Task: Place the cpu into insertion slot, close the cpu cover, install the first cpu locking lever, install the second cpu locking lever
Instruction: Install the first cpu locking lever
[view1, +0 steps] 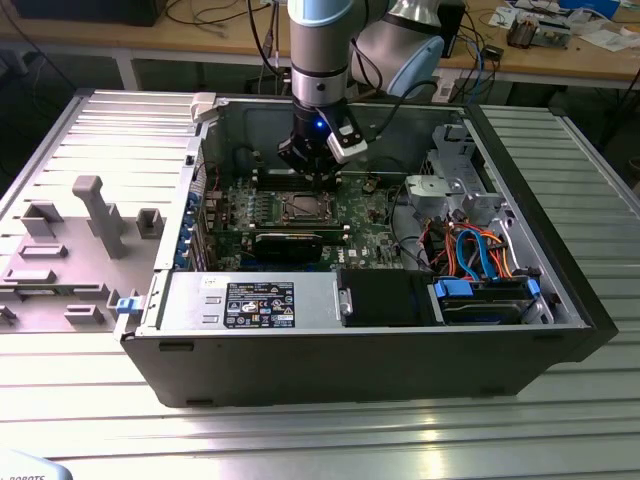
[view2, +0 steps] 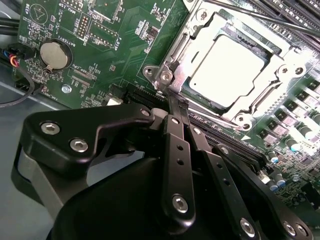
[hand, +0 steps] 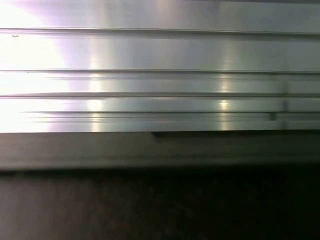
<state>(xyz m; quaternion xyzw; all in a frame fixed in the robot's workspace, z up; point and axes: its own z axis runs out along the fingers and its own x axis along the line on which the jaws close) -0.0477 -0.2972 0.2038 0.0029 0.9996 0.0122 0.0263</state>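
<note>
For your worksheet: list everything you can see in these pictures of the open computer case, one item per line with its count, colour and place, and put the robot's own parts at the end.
Computer case: one, black, lying open on the ribbed metal table.
Motherboard: one, green, on the case floor.
Cpu: one, silvery, seated in the insertion slot.
Cpu cover: one, silvery frame, closed around the cpu.
Coin battery: one, silver, on the board in the second wrist view.
Power supply: one, grey with a black label, along the case's near wall.
Cables: several, blue and orange, toward the exterior view's right.
Grey fixture: one, on the table at the exterior view's left.
Workbench: one, wooden, behind.
Arm: one, grey and blue, above the case.
Gripper: one, black, at the cover's corner.
</note>
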